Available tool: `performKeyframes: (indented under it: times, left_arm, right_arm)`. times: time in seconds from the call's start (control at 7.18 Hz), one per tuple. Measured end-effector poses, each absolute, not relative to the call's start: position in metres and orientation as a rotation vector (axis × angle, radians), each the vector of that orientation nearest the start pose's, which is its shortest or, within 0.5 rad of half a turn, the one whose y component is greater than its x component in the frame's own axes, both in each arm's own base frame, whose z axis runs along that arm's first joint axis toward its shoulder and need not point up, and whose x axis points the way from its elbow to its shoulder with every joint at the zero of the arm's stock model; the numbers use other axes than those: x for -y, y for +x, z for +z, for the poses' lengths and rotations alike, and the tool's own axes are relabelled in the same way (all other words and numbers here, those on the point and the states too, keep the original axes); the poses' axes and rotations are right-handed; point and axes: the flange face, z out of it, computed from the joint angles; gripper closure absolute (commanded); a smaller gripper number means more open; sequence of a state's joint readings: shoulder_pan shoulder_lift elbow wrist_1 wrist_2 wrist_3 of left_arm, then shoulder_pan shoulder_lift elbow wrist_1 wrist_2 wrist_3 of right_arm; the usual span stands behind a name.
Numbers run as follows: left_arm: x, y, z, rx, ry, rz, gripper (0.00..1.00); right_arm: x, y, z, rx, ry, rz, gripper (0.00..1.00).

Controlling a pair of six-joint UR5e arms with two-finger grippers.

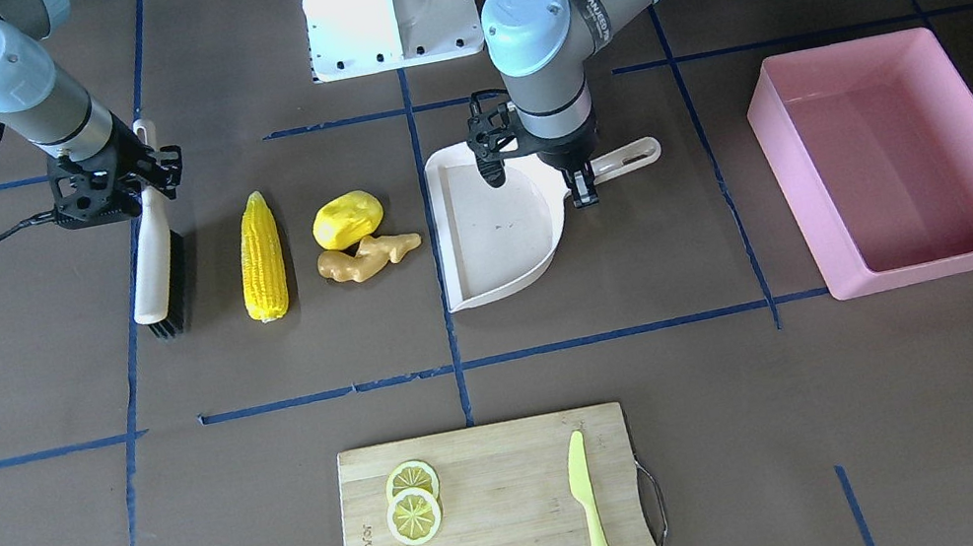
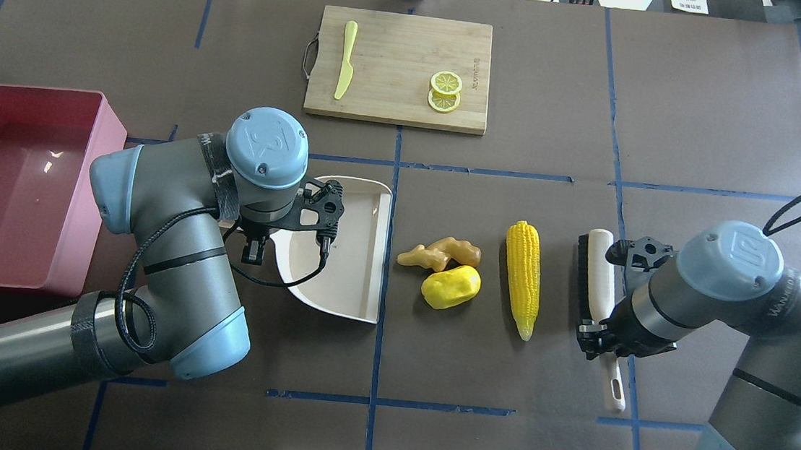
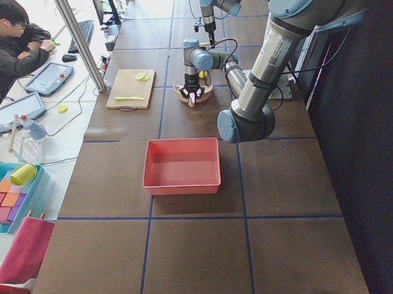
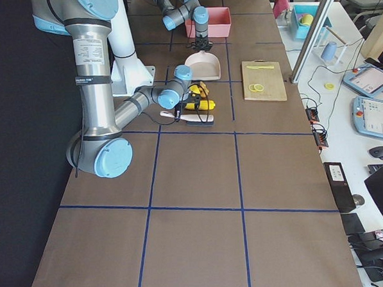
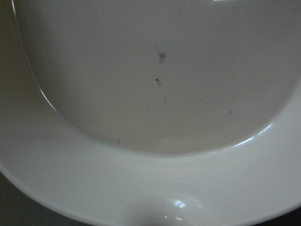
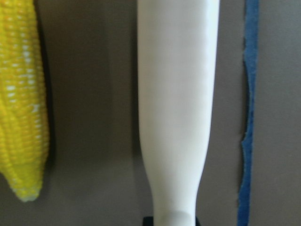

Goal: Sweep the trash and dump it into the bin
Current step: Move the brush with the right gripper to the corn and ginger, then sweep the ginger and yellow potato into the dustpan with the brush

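As the right gripper apparently clamps the brush, the yellow cob lies flat.

The round blue left arm cap and right arm cap each carry a UR mark. A dark band on the left arm bears white capitals starting "WAN"; the rest cannot be read. Similar lettering runs along the right arm. The cutting board has a small burned-in word by one short edge, illegible. A white label at the surface's far edge has print too small to read.
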State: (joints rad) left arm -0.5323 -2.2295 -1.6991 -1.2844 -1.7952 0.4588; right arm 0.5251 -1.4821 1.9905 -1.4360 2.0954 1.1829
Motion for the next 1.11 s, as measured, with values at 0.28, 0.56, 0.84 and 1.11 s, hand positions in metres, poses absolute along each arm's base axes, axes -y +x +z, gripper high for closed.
performKeyframes:
  times: [0.28,0.56,0.84,1.11]
  left_arm:
    - [0.436,0.521,0.257,-0.392,0.461,1.513,0.99]
    - [0.435,0.521,0.256,-0.394,0.461,1.511,0.99]
    - [0.435,0.522,0.256,-0.396,0.458,1.505,0.99]
    - [0.435,0.522,0.256,-0.395,0.458,1.503,1.0]
  right_arm:
    - [0.323,-0.441,0.361,0.779,-0.213,-0.037,1.0]
    - [0.318,-0.469,0.336,0.777,-0.234,-0.033,1.0]
    - [0.314,-0.491,0.317,0.788,-0.248,-0.02,1.0]
    - [0.314,-0.507,0.302,0.8,-0.255,-0.015,1.0]
